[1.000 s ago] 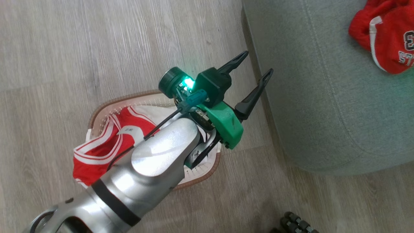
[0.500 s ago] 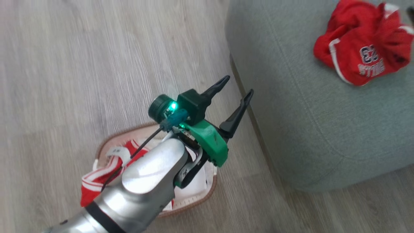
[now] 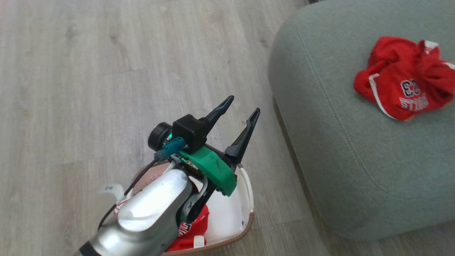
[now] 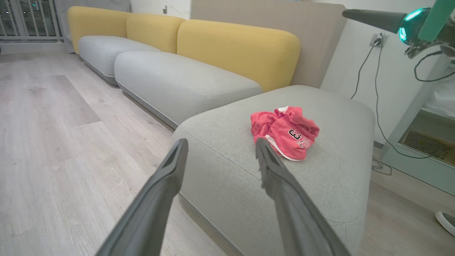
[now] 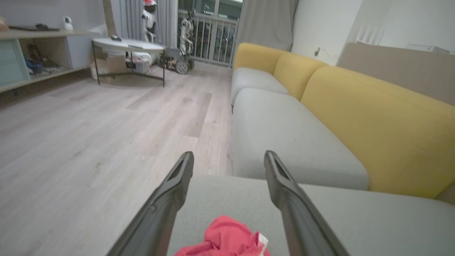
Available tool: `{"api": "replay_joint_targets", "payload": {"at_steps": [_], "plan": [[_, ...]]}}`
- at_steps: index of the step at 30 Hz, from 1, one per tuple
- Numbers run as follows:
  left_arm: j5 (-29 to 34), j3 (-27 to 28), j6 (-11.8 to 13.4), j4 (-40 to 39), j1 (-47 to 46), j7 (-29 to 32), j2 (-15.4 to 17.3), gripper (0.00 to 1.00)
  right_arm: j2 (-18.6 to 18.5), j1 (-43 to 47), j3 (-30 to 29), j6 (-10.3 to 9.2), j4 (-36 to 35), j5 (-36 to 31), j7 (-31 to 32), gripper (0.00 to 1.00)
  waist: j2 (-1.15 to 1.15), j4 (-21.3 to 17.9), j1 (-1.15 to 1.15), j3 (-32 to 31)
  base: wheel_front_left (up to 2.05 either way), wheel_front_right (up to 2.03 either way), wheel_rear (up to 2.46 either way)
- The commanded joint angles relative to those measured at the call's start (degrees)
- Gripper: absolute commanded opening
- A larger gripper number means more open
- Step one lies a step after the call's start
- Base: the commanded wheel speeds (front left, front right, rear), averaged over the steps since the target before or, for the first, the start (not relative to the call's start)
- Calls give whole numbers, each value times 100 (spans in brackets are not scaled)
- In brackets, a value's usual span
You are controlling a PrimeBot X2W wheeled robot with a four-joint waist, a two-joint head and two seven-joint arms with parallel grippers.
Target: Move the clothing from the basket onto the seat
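Left gripper [image 3: 241, 107]: raised over the basket's far edge, jaws spread, nothing gripped.
Basket [image 3: 250, 222]: set on the floor [image 3: 89, 89] just beside the seat; one red garment [image 3: 193, 233] is seen inside, partly hidden by the arm [image 3: 153, 213].
Seat [image 3: 337, 160]: second red garment [image 3: 401, 89], number 23, is laid crumpled on top.
Right gripper [image 5: 228, 154]: held above the seat, near that garment, jaws spread, empty.

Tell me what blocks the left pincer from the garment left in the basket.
Nothing visible does. The left pincer hangs open above the basket, pointing toward the seat; the red garment lies beneath its own forearm. Only bare floor separates basket and seat.
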Motion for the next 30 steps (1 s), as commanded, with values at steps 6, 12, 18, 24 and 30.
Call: {"api": "replay_joint_targets", "payload": {"at_steps": [6, 12, 18, 24, 30], "plan": [[-60, 443, 213, -398, 129, -87, 329, 100, -109, 1324, -1826, -1, -547, -576, -58, 100, 0, 407, 0, -233, 0, 0, 0], [-7, 817, 537, -681, 491, -112, 591, 100, 645, 2997, -3924, -1, -1271, -1618, -59, 100, 0, 646, 0, -334, 0, 0, 0], [217, 1427, 793, -1143, 1023, -119, 751, 100, 1845, 4652, -5290, -1, -2294, -2620, -59, 100, 0, 808, 0, -410, 0, 0, 0], [683, 2203, 949, -1545, 1855, -120, 815, 100, 2733, 5591, -5598, -1, -2889, -3080, -60, 100, 0, 866, 0, -439, 0, 0, 0], [1398, 2769, 852, -1703, 2440, -121, 627, 100, 3305, 6004, -5694, -1, -3134, -3362, -60, 100, 0, 962, 0, -441, 0, 0, 0]]}}
